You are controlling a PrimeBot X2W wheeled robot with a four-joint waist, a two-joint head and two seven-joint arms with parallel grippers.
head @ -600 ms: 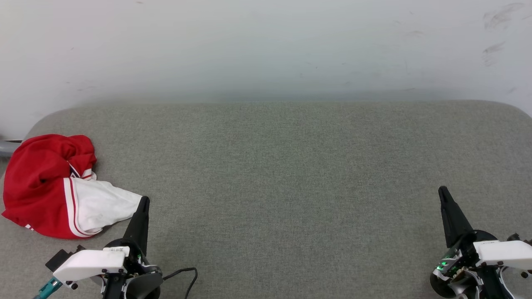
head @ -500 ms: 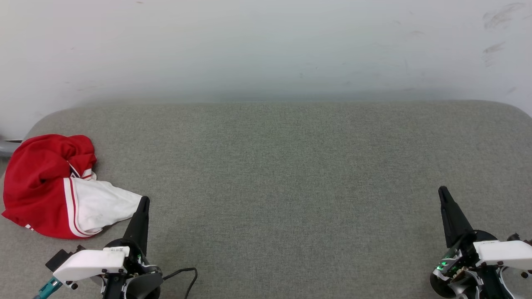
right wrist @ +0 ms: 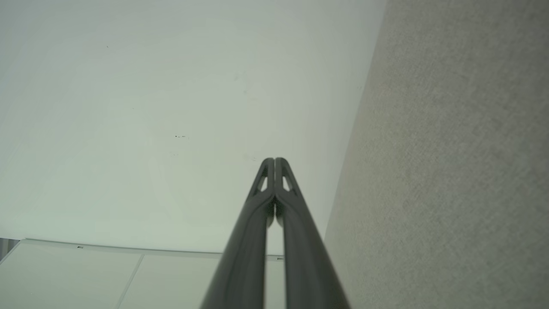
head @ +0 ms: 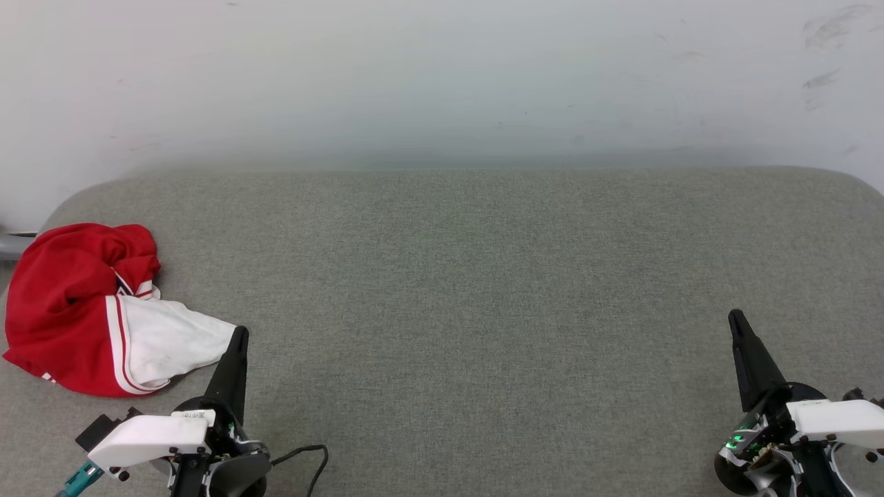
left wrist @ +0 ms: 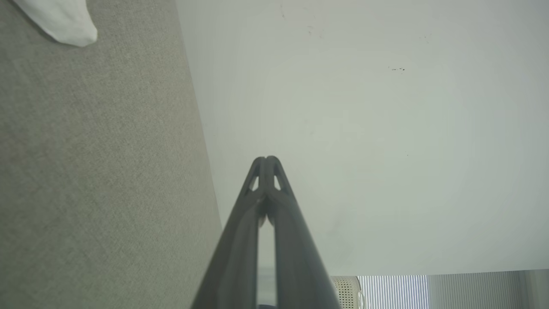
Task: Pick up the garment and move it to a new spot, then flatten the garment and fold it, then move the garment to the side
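Observation:
The garment [head: 83, 310] lies crumpled at the left end of the grey cushioned surface [head: 469, 290], red with a white sleeve and striped trim facing me. A white corner of the garment [left wrist: 64, 19] shows at the top left of the left wrist view. My left gripper [head: 239, 333] is shut and empty, its tip just right of the white sleeve's edge; whether it touches the cloth I cannot tell. In the left wrist view the left gripper [left wrist: 266, 159] has its fingertips pressed together. My right gripper [head: 733, 315] is shut and empty at the lower right, and the right gripper [right wrist: 274, 159] is likewise closed in its own view.
A pale wall [head: 442, 76] rises behind the cushioned surface. A black cable [head: 304, 455] loops beside the left wrist. A grey pipe end [head: 10, 245] shows at the far left edge, behind the garment.

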